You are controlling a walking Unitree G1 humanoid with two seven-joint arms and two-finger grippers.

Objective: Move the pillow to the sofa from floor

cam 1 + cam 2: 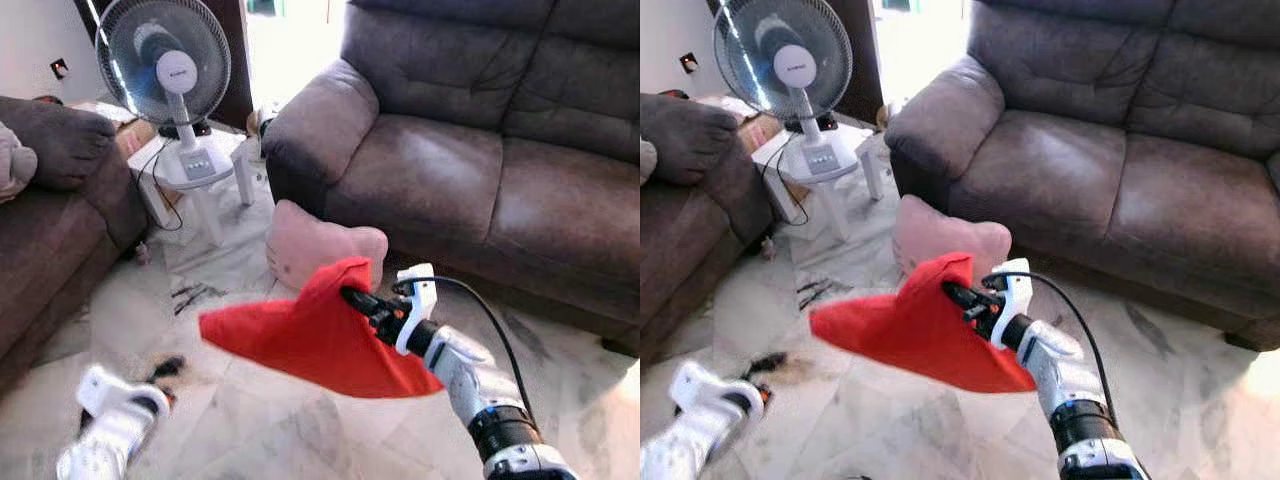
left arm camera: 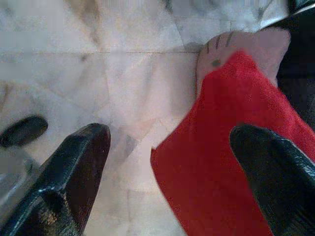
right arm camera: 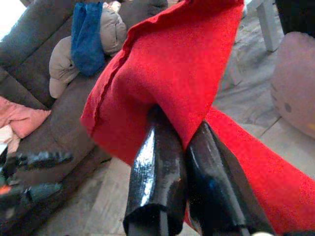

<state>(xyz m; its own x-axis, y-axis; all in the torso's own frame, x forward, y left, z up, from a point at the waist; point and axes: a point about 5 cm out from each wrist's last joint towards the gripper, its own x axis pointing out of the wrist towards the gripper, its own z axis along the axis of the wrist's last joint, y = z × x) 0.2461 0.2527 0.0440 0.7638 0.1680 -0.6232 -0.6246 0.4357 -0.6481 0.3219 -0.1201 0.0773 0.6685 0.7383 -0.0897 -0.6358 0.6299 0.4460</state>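
One red cloth [image 1: 310, 340] hung mid-frame, pinched at its upper corner by my right gripper [image 1: 352, 296], jaws clamped on the fabric. Sofa [image 1: 470, 170] lay up-right beyond it; left gripper [image 2: 167, 162], jaws spread wide and empty, sat lower left.

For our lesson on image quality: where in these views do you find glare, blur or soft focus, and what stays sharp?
Eye views: daylight behind the fan blows out to white; sofa seat shows sheen. Left wrist view: left gripper fingers soft, red cloth blurred. Right wrist view: right gripper fingers glossy and sharp, gripping the red cloth; background couch soft.
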